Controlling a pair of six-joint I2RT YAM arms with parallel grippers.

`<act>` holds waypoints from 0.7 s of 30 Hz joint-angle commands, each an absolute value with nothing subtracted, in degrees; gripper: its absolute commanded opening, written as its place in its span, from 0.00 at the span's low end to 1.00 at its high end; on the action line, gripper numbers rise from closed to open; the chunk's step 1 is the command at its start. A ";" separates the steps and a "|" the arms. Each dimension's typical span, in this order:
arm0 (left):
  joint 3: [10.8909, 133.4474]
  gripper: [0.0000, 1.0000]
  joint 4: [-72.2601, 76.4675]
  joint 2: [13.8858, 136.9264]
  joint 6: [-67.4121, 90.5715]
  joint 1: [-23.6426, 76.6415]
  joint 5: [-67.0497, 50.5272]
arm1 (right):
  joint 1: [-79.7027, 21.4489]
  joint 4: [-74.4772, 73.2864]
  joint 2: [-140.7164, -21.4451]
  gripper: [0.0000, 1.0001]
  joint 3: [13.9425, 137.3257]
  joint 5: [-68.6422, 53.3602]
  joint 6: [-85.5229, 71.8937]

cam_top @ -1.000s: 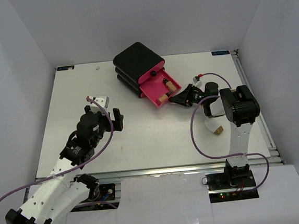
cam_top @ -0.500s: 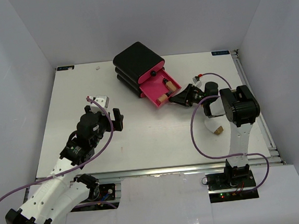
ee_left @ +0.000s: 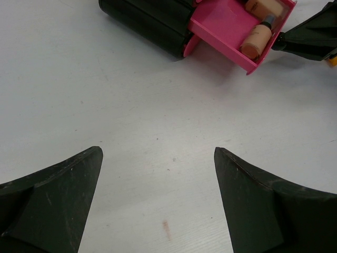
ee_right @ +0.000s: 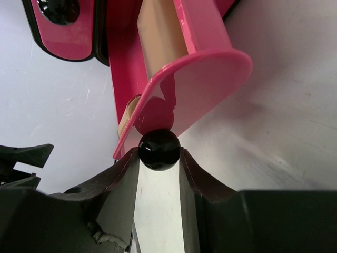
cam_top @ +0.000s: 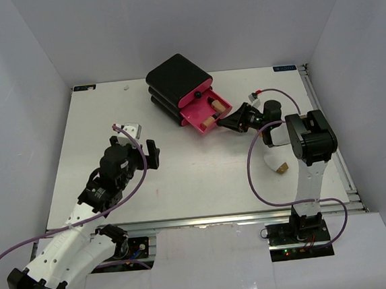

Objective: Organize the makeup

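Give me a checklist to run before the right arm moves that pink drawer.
1. Grip: right tool clamped on the knob: ok.
2. Load: bottles lying inside the drawer walls: ok.
3. Clearance: bottles low enough to slide under the black box: cannot tell.
4. Other arm: left tool open, apart from the drawer: ok.
5. All makeup stowed: not ok, a white tube lies on the table beside the right arm.

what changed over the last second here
The right gripper, clamped on the knob of the pink drawer, moved toward the black box and pushed the drawer a little way in, with the tan bottles riding inside. The left gripper stayed open and in place; the loose white tube did not move.
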State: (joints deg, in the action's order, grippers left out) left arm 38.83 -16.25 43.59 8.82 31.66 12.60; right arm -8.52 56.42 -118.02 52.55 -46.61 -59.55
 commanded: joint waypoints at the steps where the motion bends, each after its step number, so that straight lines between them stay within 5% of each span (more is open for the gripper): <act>1: 38.58 0.98 -15.29 43.53 8.61 31.35 11.89 | -9.08 59.50 -114.95 0.38 57.32 -46.82 -59.51; 21: 38.58 0.98 -15.29 44.23 8.61 30.66 11.95 | -12.45 53.04 -123.17 0.40 71.26 -44.88 -58.78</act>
State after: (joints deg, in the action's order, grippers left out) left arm 38.83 -16.23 44.10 8.82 31.15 12.60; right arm -11.50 49.38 -122.09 65.59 -45.54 -59.35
